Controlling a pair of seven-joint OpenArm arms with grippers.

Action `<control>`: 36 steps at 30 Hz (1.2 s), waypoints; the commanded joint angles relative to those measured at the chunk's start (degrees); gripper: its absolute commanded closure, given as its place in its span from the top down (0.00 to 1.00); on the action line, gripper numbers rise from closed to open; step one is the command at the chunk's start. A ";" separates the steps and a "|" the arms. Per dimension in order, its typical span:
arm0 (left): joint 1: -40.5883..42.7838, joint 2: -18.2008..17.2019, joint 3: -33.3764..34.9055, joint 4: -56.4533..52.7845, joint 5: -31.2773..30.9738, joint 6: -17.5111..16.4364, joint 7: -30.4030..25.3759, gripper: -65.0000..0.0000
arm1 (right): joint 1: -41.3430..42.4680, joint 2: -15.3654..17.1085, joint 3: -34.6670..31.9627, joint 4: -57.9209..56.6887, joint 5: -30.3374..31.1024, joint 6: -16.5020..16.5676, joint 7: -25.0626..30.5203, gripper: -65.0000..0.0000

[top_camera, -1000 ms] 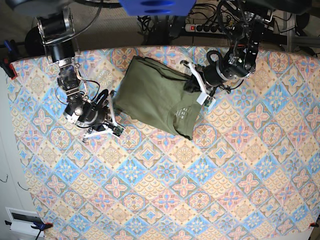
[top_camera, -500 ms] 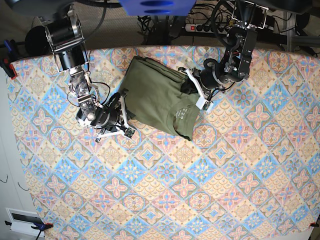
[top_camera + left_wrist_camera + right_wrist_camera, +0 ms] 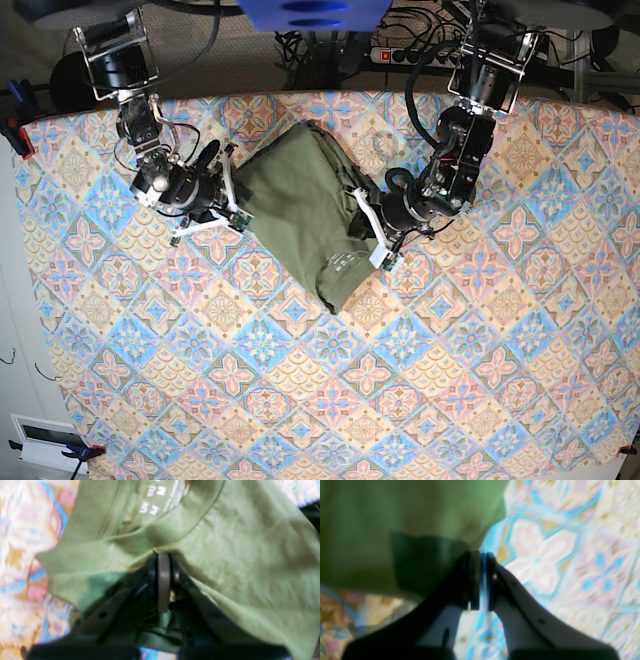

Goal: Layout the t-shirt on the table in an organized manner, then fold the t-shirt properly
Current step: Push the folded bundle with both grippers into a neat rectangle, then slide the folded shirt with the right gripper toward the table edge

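Note:
The olive-green t-shirt (image 3: 300,205) lies bunched and slanted on the table (image 3: 470,330), its neck label toward the lower right. My left gripper (image 3: 372,238) is shut on a fold of the t-shirt beside the neck; in the left wrist view its fingertips (image 3: 163,556) pinch the t-shirt (image 3: 237,545) just below the pale label (image 3: 160,497). My right gripper (image 3: 228,188) is at the shirt's left edge. In the right wrist view it (image 3: 481,555) is shut to a thin slit. Its tips touch the t-shirt's edge (image 3: 407,510); I cannot tell if cloth is pinched.
The patterned tablecloth (image 3: 570,542) stretches far below and to the right of the shirt. A power strip and cables (image 3: 410,52) lie beyond the table's far edge. Red clamps (image 3: 15,135) hold the cloth at the left edge.
The left gripper has dragged the neck end down and left, so the shirt now lies narrower and more slanted. The right gripper has moved up along the shirt's left edge.

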 commanded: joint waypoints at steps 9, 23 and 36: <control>-11.98 6.22 6.59 -12.28 1.01 0.56 -3.36 0.00 | -6.72 0.76 11.11 10.46 0.12 0.23 -2.44 0.06; -13.56 4.55 0.78 -9.73 0.40 0.56 -3.28 0.00 | -11.99 -3.89 13.39 18.90 0.30 0.23 -4.55 0.06; 2.88 0.51 -27.79 6.53 0.49 0.56 -2.84 0.00 | -9.71 -16.99 6.54 19.95 0.30 0.23 -4.29 0.06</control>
